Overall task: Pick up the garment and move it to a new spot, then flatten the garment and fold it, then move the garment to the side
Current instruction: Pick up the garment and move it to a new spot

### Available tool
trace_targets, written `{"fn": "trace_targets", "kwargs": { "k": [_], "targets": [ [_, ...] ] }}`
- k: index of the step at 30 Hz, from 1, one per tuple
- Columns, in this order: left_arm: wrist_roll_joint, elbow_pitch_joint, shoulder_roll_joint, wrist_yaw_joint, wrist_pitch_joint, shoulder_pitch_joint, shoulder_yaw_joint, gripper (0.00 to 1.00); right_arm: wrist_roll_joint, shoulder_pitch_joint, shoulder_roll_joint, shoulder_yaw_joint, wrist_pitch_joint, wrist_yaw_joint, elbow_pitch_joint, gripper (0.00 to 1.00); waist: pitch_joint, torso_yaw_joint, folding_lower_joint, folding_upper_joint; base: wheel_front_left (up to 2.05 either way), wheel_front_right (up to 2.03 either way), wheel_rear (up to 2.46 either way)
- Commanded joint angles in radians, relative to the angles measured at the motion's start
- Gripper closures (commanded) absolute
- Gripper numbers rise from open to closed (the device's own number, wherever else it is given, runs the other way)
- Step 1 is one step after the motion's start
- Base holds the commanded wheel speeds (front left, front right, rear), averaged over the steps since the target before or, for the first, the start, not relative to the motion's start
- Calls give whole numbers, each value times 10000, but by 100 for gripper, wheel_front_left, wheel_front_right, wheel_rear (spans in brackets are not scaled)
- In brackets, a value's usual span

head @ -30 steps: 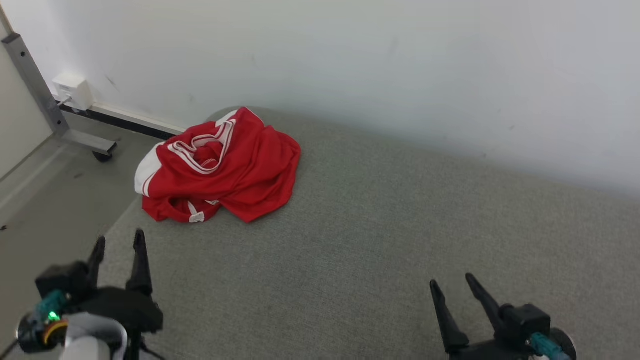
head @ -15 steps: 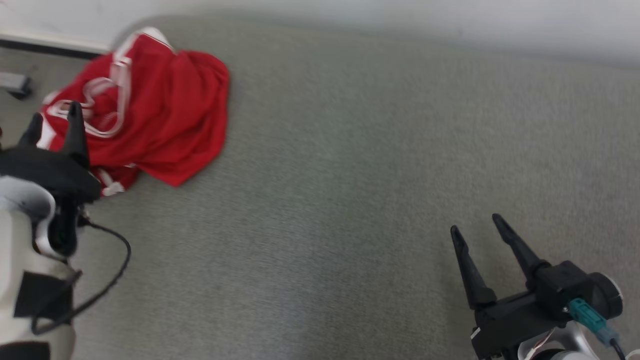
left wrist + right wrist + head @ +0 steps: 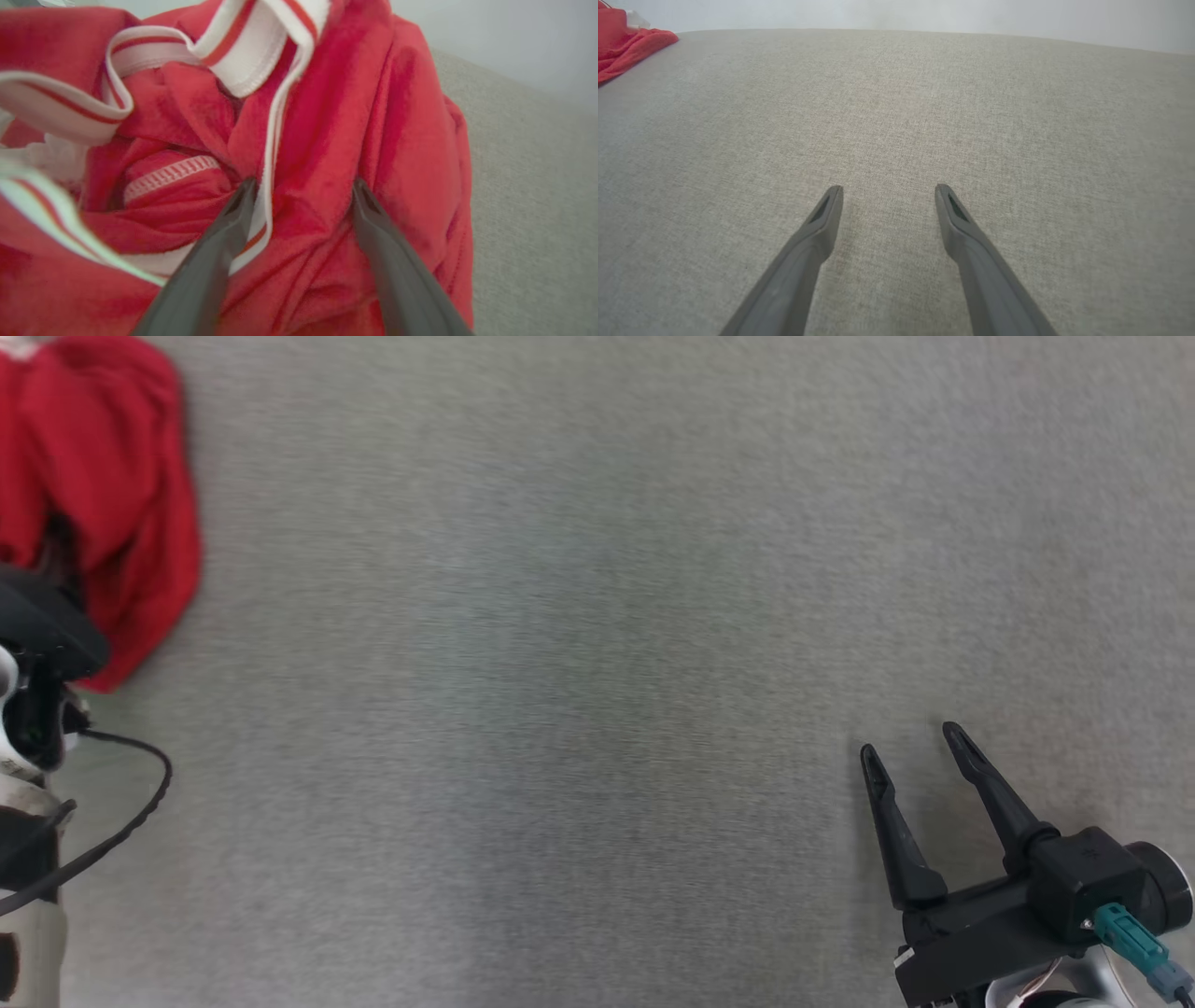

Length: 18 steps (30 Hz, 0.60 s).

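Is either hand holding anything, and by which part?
Nothing is held: left hand open against the red garment, not gripping; right hand open over grey fabric surface.

The right pincer (image 3: pixel 910 740) has two long tapered black fingers (image 3: pixel 896 840) on a black block (image 3: pixel 1074 877) with a teal plug (image 3: pixel 1125 938); a black cable (image 3: pixel 131 812) loops off the pale left forearm (image 3: pixel 37 933).

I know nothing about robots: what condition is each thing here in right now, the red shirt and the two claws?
garment, crumpled in a heap on the grey surface, not flattened or folded.
left gripper, open, fingers either side of a red fold, not closed on it.
right gripper, open, holding nothing, over a bare part of the grey surface.
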Motion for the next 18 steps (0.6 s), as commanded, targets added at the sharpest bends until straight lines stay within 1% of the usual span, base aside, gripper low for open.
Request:
{"fn": "trace_targets", "kwargs": {
  "k": [1, 2, 3, 4, 10, 12, 18],
  "targets": [
    [122, 112, 114, 123, -64, -40, -43, 0, 87, -123, 66, 14, -50, 9, -3, 0, 460, -533, -2, -2, 0, 0, 0],
    [122, 112, 114, 123, -64, -40, -43, 0, 87, -123, 66, 14, -50, 9, -3, 0, 460, -533, -2, -2, 0, 0, 0],
    [159, 136, 149, 162, -96, -46, -69, 89, 102, -154, 86, 23, -69, 9, 21, 0, 450, -544, -2, -2, 0, 0, 0],
    [182, 141, 163, 159, -149, -64, -96, 100, 99, -158, 114, 25, -96, 9, 41, 0, 431, -538, -2, -2, 0, 0, 0],
    [335, -126, 537, -48, -306, -297, -244, 100, 185, -307, 290, 94, -296, 9, 366, 0, 114, -313, -2, -2, 0, 0, 0],
    [369, -318, 670, -51, -195, -342, -294, 100, 246, -391, 350, 160, -386, 9, 540, 0, -56, -201, -2, -2, 0, 0, 0],
    [308, -1263, 1227, -282, 336, -354, -404, 100, 500, -650, 581, 356, -848, 9, 1304, 0, -749, 80, -2, -2, 0, 0, 0]
  ]
}}
